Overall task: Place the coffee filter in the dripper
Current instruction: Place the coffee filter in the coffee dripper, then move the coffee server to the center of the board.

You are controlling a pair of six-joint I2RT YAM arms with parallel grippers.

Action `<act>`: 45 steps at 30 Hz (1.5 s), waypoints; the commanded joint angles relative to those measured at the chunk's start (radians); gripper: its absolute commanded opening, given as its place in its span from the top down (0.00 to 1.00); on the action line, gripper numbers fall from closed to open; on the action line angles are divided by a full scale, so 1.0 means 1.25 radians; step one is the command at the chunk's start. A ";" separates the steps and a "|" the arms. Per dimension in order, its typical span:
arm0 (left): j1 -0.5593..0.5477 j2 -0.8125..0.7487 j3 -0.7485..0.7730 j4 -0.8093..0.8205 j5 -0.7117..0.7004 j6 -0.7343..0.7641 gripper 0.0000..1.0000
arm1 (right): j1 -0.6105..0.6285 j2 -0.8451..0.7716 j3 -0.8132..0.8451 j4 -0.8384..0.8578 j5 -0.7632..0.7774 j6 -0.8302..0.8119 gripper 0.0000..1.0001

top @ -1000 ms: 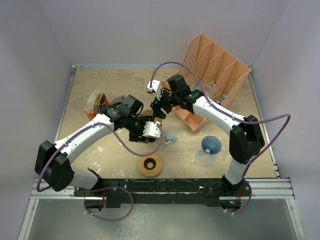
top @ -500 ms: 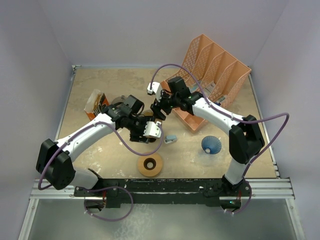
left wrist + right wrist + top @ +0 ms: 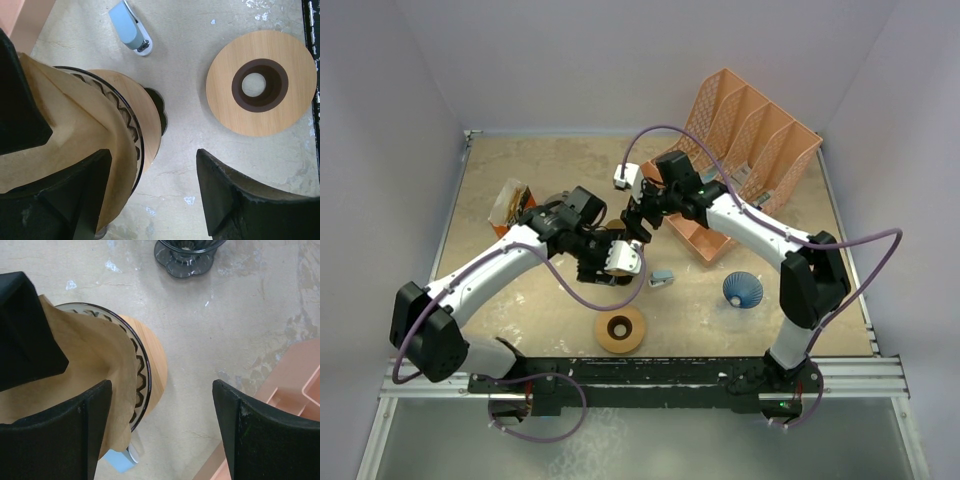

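Observation:
A brown paper coffee filter (image 3: pixel 60 135) lies inside a glass dripper (image 3: pixel 131 131) with a wooden collar, its edge folded over the rim. It also shows in the right wrist view (image 3: pixel 75 375), inside the dripper's rim (image 3: pixel 141 371). My left gripper (image 3: pixel 155 195) is open, with one finger (image 3: pixel 75 192) over the filter and the other over bare table. My right gripper (image 3: pixel 162 427) is open, with one finger (image 3: pixel 92 432) over the filter. In the top view both grippers, left (image 3: pixel 612 250) and right (image 3: pixel 640 222), meet over the dripper and mostly hide it.
A wooden ring with a dark centre (image 3: pixel 255 82) lies near the front (image 3: pixel 620 330). A small blue clip (image 3: pixel 130 27) lies beside the dripper. A second dark glass dripper (image 3: pixel 187 252), a blue cone (image 3: pixel 742 290), an orange file rack (image 3: pixel 745 150) and an orange packet (image 3: pixel 510 205) stand around.
Both grippers have shifted only slightly over the dripper. The filter stays in the dripper.

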 commanded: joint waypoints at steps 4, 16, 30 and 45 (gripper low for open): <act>0.006 -0.040 0.043 -0.012 0.018 0.008 0.30 | -0.001 -0.056 0.041 -0.018 -0.040 -0.017 0.14; 0.007 -0.070 0.058 0.024 0.020 -0.055 0.28 | -0.004 -0.070 0.055 -0.021 -0.039 -0.015 0.14; 0.063 -0.148 0.086 0.055 0.073 -0.153 0.26 | -0.040 -0.172 0.037 -0.004 -0.078 -0.015 0.14; 0.278 -0.195 0.068 0.295 -0.006 -0.555 0.28 | -0.191 -0.367 -0.068 0.056 -0.122 0.019 0.15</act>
